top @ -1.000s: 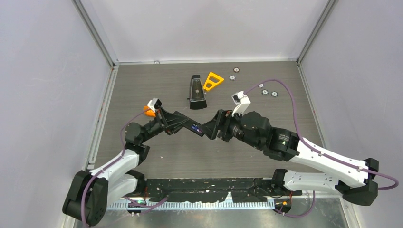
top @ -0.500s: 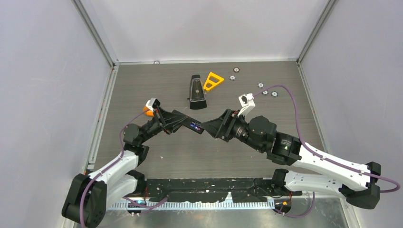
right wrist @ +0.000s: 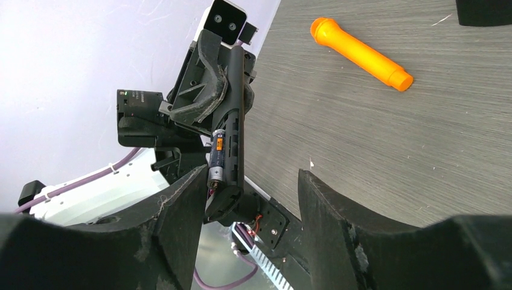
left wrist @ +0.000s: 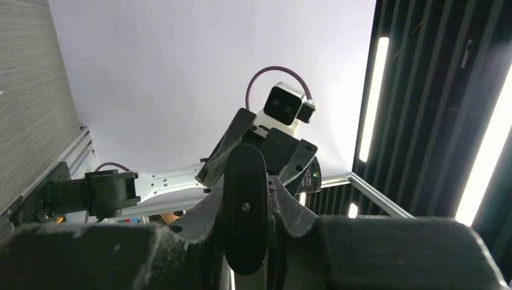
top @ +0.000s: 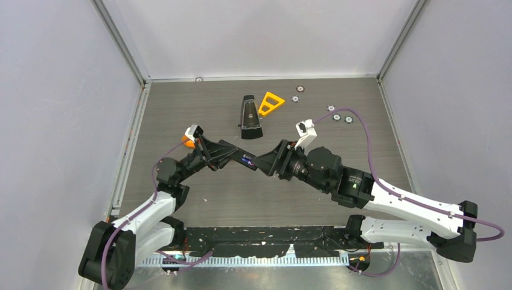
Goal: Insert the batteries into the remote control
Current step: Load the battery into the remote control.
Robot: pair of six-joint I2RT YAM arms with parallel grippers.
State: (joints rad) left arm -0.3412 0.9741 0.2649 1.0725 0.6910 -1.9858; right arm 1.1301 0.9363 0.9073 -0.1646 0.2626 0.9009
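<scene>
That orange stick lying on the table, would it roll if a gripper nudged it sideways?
Probably: the orange stick looks round along its length and lies flat on the table, so a sideways nudge would likely roll it. Its uneven ends may make it curve. It looks like rigid plastic, probably light.

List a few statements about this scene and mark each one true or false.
The left gripper holds the remote control off the table. True.
A battery sits in the remote control's compartment. True.
The right gripper is shut on a battery. False: it is open and empty.
The orange cylinder stands upright. False: it lies on its side on the table.
</scene>
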